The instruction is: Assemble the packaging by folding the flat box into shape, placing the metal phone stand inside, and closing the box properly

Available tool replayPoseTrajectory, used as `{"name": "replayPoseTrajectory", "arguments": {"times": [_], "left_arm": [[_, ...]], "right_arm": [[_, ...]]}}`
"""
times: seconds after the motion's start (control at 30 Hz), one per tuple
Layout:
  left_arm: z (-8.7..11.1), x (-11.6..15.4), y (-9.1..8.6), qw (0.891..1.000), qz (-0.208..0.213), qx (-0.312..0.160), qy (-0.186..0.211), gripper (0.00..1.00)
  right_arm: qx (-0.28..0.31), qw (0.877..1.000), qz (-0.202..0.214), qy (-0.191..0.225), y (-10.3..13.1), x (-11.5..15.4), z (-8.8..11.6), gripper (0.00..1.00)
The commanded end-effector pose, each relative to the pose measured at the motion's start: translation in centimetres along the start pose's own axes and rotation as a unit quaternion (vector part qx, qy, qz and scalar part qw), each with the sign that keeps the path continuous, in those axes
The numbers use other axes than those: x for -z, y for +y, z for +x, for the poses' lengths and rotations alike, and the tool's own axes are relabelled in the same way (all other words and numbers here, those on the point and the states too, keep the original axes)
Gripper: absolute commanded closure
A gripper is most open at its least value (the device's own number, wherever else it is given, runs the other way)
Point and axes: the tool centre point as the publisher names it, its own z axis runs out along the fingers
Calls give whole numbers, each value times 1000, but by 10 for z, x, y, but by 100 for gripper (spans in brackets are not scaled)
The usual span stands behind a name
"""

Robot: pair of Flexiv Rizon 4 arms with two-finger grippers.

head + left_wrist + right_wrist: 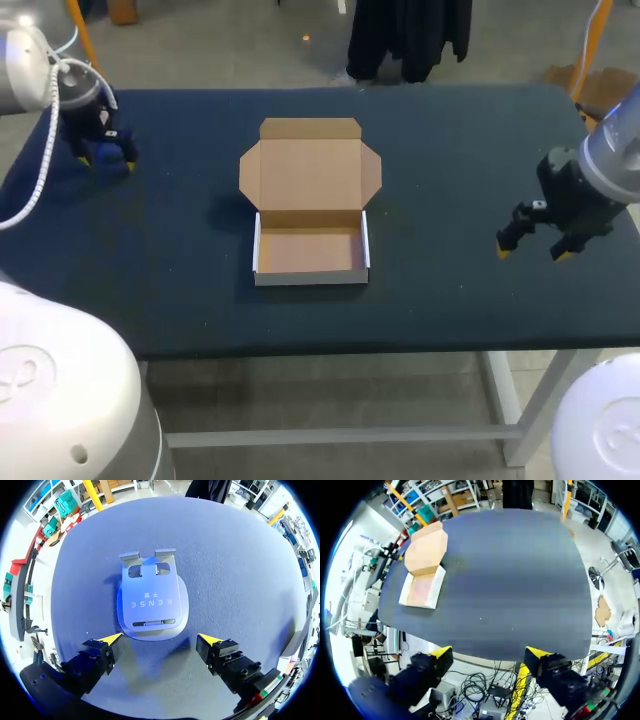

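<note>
Now, far left, left hand: fingers spread wide, gripping nothing, poised over the desk's far left corner.
Beneath it, metal phone stand: lying flat on the desk, just ahead of the yellow tips, untouched.
Centre, box: folded into a shallow open shape, empty, lid standing open behind it.
Far right, right hand: fingers spread, holding nothing, hovering near the desk's right front edge, well apart from the box.
Step in hand: folding looks done; picking up the stand seems current.
Next move: probably lower the left hand, pinch the stand's side edges, which sit low against the desk, then carry it rightward into the box.
</note>
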Motion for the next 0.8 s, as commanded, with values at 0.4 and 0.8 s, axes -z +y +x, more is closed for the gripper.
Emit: {"name": "replayPoseTrajectory", "arguments": {"times": [0.4, 0.8], "left_arm": [[-2, -6, -21, 1000, -7, -6, 0, 0], [-3, -8, -31, 1000, -5, -4, 3, 0]], "right_arm": [[0, 1000, 3, 0, 0, 3, 0, 0], [0, 1000, 3, 0, 0, 3, 0, 0]]}}
